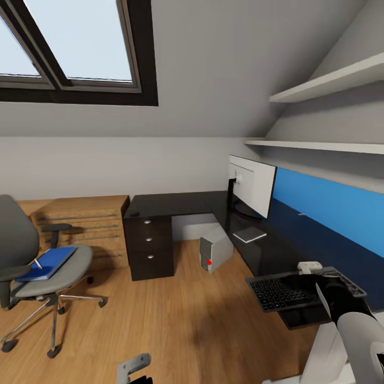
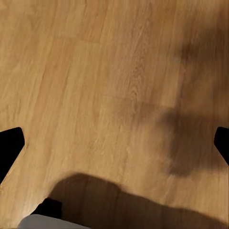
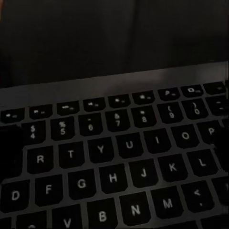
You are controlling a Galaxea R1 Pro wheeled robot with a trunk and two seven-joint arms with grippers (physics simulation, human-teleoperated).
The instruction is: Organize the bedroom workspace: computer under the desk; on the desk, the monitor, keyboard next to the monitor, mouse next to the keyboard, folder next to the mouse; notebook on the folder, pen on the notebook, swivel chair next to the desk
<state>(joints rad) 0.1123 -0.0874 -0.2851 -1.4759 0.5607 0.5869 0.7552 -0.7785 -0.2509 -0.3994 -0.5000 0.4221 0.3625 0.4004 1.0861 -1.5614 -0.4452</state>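
Observation:
My right gripper [image 1: 321, 281] hovers open just over the keyboard [image 1: 290, 292], which lies at the near end of the black desk [image 1: 176, 204] and overhangs its edge. The right wrist view has the keys [image 3: 114, 157] close up, with a dark fingertip [image 3: 9, 150] at the side. A small dark mouse [image 1: 309, 265] sits on the far desk top, above the black drawers. The monitor [image 1: 255, 184] stands on the desk, the notebook [image 1: 249, 234] in front of it. The computer [image 1: 215, 254] is on the floor by the desk. The swivel chair [image 1: 50, 274] carries the blue folder [image 1: 48, 262] and pen [image 1: 37, 263]. My left gripper [image 2: 114, 143] hangs open over the floor.
A low light-wood shelving unit [image 1: 88, 224] stands behind the chair, beside the desk's black drawer unit [image 1: 149, 245]. Two white wall shelves [image 1: 325, 85] hang above the desk, with a blue panel [image 1: 330, 205] along its back. Wood floor [image 1: 176, 320] lies between chair and desk.

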